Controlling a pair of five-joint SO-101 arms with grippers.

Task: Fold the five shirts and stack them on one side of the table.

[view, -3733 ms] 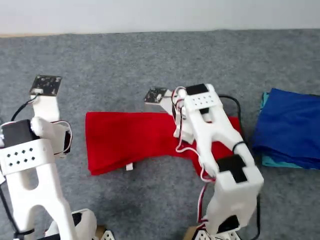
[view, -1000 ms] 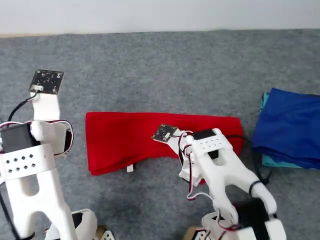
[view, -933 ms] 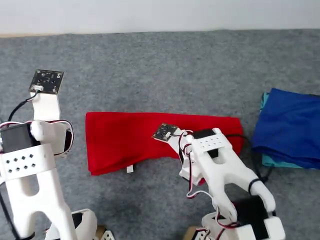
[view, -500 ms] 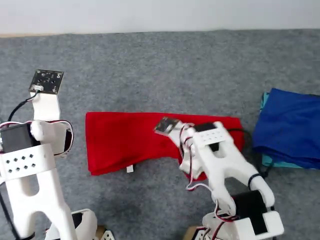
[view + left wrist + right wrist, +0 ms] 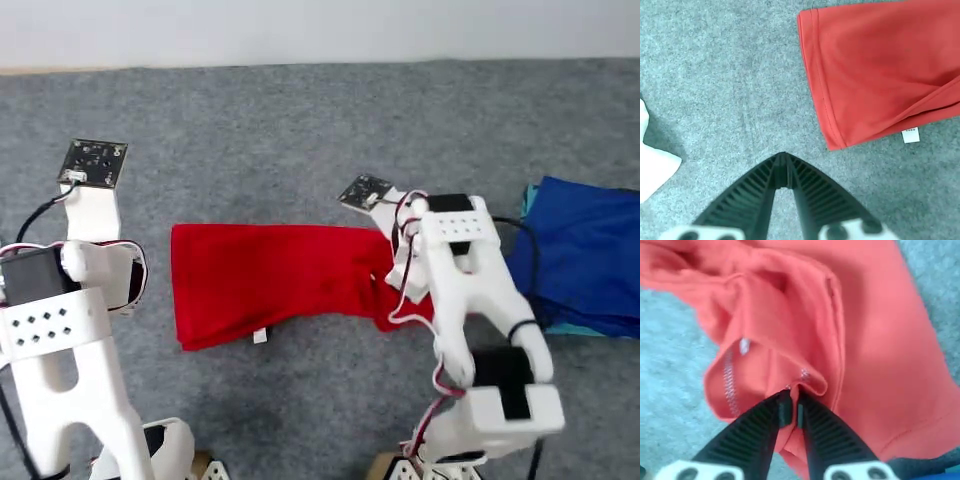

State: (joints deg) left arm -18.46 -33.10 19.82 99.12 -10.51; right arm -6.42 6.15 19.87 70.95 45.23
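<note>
Grey table (image 5: 300, 130) | right end effector (image 5: 791, 402) pinching red shirt (image 5: 260, 275) | shifted rightward

The right gripper (image 5: 791, 407) has its black ribbed fingers (image 5: 750, 432) pinched together on a bunched fold at the edge of the red shirt (image 5: 875, 355), where a hem with pale stitching curls up. Grey surface (image 5: 670, 355) lies beside the shirt, and a sliver of blue cloth (image 5: 949, 474) lies past it.
</note>
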